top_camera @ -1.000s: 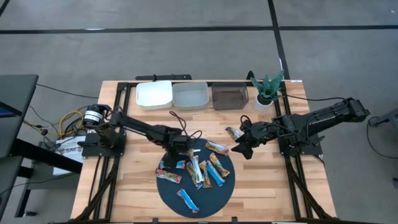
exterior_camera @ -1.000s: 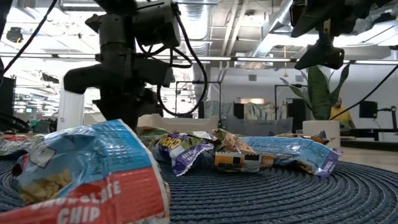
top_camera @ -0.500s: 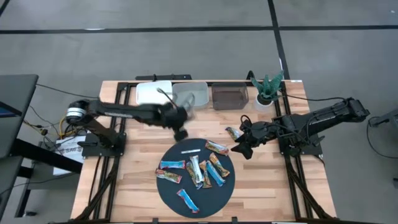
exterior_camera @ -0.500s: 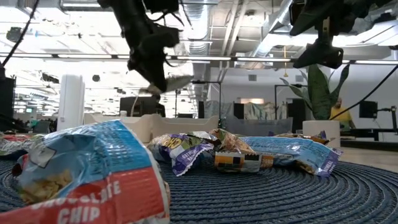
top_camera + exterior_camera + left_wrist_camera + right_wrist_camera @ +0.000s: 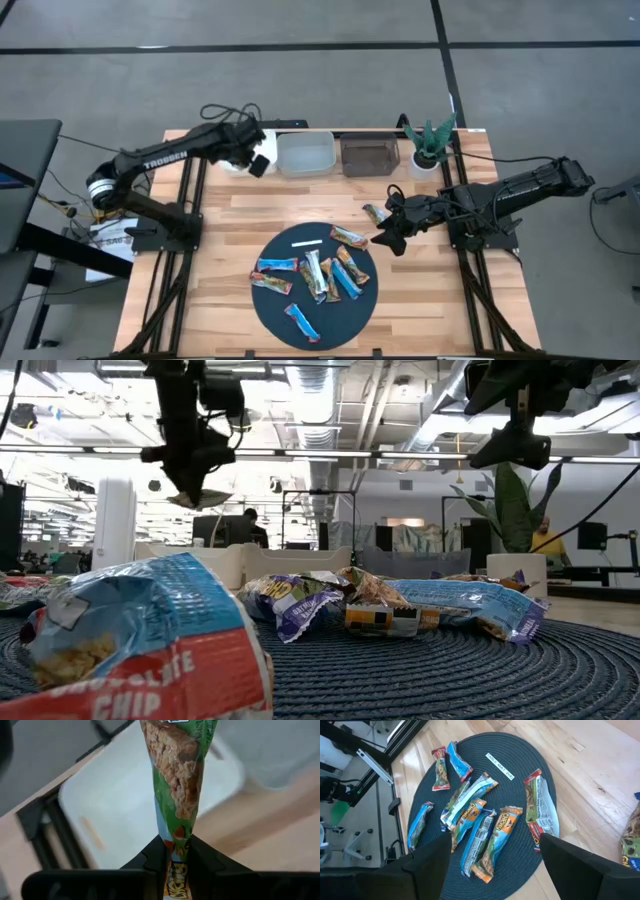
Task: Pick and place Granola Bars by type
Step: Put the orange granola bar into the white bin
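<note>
Held bar: a green-wrapped granola bar printed with oat clusters, hanging above the white bin.
Left gripper: fingers pinched tight on that bar's end.
Right gripper: jaws spread wide, holding nothing, just beside the round dark mat.
Other bars: blue, orange-brown and silvery foil wrappers, scattered on the mat.

Between your left gripper's dark fingers you have a green-wrapped granola bar printed with golden-brown oat clusters, over a white bin. Beyond your right gripper's black fingers, the round mat is dark blue, woven; on it, bars in blue, orange-brown and silvery foil, and a white strip.
</note>
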You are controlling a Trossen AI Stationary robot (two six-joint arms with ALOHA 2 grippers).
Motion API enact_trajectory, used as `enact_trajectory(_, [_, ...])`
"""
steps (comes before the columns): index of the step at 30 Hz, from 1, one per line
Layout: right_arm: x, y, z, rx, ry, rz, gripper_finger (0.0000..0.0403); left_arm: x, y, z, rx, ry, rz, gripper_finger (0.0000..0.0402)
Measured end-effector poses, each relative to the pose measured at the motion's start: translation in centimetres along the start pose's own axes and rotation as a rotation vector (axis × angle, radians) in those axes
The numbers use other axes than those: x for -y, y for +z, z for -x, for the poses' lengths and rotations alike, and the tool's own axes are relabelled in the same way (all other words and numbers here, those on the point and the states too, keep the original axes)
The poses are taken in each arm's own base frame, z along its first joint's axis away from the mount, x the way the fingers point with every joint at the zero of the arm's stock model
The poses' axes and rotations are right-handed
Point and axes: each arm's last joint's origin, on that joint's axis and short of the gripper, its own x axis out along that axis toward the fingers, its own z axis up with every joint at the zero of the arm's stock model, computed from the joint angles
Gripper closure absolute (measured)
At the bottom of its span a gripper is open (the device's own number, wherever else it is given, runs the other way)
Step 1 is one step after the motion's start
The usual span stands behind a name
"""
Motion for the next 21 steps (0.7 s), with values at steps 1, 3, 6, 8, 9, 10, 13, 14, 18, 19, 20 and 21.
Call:
enact_trajectory(1, [0.0, 0.0, 0.0, 0.000, 0.000, 0.000, 0.0107, -0.5, 0.2, -0.2, -0.001, 0.012, 0.010, 0.0354])
enact_trajectory(3, [0.0, 0.0, 0.0, 0.000, 0.000, 0.000, 0.0107, -1.3, 0.7, -0.5, 0.013, 0.028, 0.017, 0.0354])
enact_trajectory(6, [0.0, 0.0, 0.0, 0.000, 0.000, -0.001, 0.0107, -2.1, 1.3, -0.8, 0.040, 0.037, 0.000, 0.0354])
enact_trajectory(8, [0.0, 0.0, 0.0, 0.000, 0.000, -0.007, 0.0107, -2.6, 1.5, -1.0, 0.038, 0.044, -0.013, 0.0352])
enact_trajectory(9, [0.0, 0.0, 0.0, 0.001, 0.000, -0.007, 0.0107, -2.8, 1.5, -1.0, 0.036, 0.042, -0.018, 0.0348])
enact_trajectory(10, [0.0, 0.0, 0.0, 0.001, 0.001, -0.008, 0.0107, -3.0, 1.6, -1.1, 0.032, 0.041, -0.023, 0.0342])
enact_trajectory(13, [0.0, 0.0, 0.0, 0.002, 0.001, -0.018, 0.0107, -3.2, 1.6, -1.2, 0.025, 0.027, -0.042, 0.0315])
enact_trajectory(14, [0.0, 0.0, 0.0, 0.002, 0.001, -0.018, 0.0107, -3.3, 1.6, -1.2, 0.025, 0.028, -0.047, 0.0303])
enact_trajectory(18, [0.0, 0.0, 0.0, 0.003, 0.002, -0.019, 0.0107, -3.4, 1.8, -1.2, 0.036, 0.029, -0.045, 0.0253])
enact_trajectory(19, [0.0, 0.0, 0.0, 0.003, 0.002, -0.019, 0.0107, -3.3, 1.8, -1.2, 0.035, 0.028, -0.047, 0.0243])
enact_trajectory(20, [0.0, 0.0, 0.0, 0.003, 0.002, -0.018, 0.0107, -3.3, 1.7, -1.2, 0.032, 0.019, -0.050, 0.0236])
enact_trajectory(21, [0.0, 0.0, 0.0, 0.003, 0.002, -0.018, 0.0107, -3.3, 1.7, -1.2, 0.026, -0.005, -0.051, 0.0230])
